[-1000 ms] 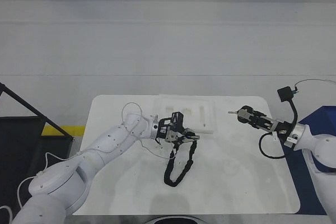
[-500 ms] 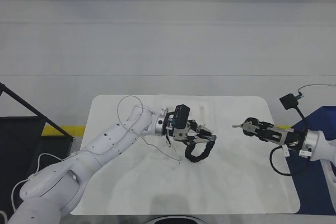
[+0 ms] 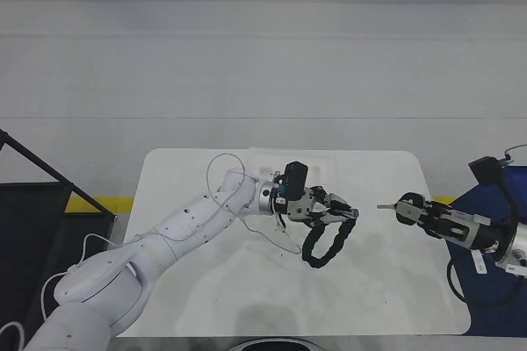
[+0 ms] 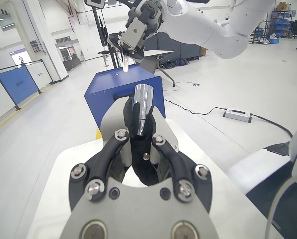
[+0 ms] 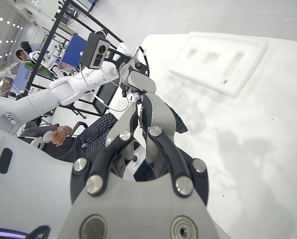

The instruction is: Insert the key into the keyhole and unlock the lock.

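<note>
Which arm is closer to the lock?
Left. The left end effector is shut on the lock. The right end effector holds the key apart from the lock, with the key's tip pointing toward it across a gap.

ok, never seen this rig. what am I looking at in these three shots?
A two-armed robot at a white table. One picture looks down from a camera above the arms; the other two come from a camera on each wrist, showing that arm's own gripper up close. The left gripper holds a cable lock, its black cable loop hanging beneath. The right gripper holds a key, pointed at the lock with a gap between them. The right wrist picture sees the keyhole facing it. A white foam tray lies on the table.
</note>
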You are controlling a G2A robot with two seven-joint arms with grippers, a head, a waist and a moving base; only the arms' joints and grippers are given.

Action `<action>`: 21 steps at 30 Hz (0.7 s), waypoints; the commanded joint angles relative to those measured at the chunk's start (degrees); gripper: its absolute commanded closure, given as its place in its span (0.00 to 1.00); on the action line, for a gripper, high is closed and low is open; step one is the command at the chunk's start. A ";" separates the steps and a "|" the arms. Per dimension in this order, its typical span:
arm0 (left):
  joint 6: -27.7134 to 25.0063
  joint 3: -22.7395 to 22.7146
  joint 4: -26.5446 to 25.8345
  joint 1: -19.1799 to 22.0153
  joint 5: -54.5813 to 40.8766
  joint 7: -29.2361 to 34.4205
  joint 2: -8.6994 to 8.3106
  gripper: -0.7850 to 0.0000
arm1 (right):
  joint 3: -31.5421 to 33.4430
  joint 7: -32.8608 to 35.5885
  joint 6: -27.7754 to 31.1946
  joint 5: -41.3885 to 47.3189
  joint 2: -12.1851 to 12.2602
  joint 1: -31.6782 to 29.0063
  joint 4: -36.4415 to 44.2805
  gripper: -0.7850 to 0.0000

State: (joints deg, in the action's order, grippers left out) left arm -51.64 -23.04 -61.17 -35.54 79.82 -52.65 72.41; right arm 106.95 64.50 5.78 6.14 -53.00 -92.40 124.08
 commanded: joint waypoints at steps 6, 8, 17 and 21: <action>1.35 0.76 1.41 0.24 -0.18 -1.36 0.69 1.00 | -0.58 -2.69 -2.70 -1.75 0.06 0.18 -0.58 1.00; 1.35 0.76 1.41 0.24 -0.18 -1.36 0.69 1.00 | -0.58 -2.69 -2.70 -1.75 0.06 0.18 -0.58 1.00; 2.15 0.43 1.37 -0.45 -0.79 -0.46 0.66 1.00 | -1.49 -3.41 -2.25 -2.25 0.06 -0.32 0.09 1.00; 1.37 -0.81 2.35 -1.95 -1.27 -1.36 0.34 1.00 | -1.81 -2.55 -1.30 -4.28 0.27 -0.69 3.25 1.00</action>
State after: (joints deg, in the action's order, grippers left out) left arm -49.52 -23.69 -59.06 -37.29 78.15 -52.90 72.80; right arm 105.07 61.88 4.46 2.25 -52.77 -92.95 126.64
